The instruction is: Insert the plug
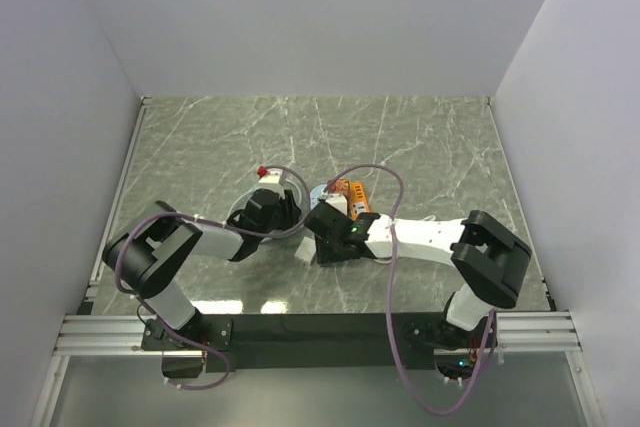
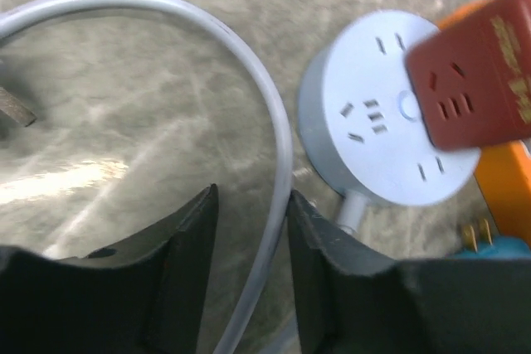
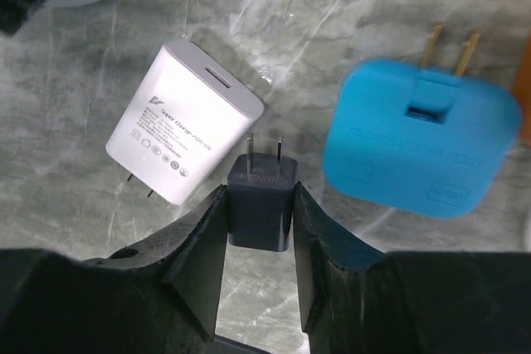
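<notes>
We judge the pick-up to be done and the carry to the socket to be the step in hand. The right end effector (image 3: 260,213) is clamped on the small dark plug (image 3: 262,188), with a finger pressed against each flank and the two prongs pointing away from the wrist. The plug sits low over the table (image 1: 420,137), between the white charger (image 3: 182,118) and the blue adapter (image 3: 419,143), and is apart from both.

The left end effector (image 2: 253,201) stands partly open with the grey cable (image 2: 280,134) running between its fingers. The cable lies close to one finger, but we cannot say for sure that either pad touches it. The round white socket (image 2: 373,113) lies just beyond, and a red adapter (image 2: 477,72) overlaps its edge in the left wrist view.

The next move calls for lifting the plug clear of its neighbours and bringing it across to the socket. The prongs must then be turned toward a free two-slot opening on the socket face, lined up with the slots and pressed straight in. The left side would probably need to steady the socket so it does not slide.
</notes>
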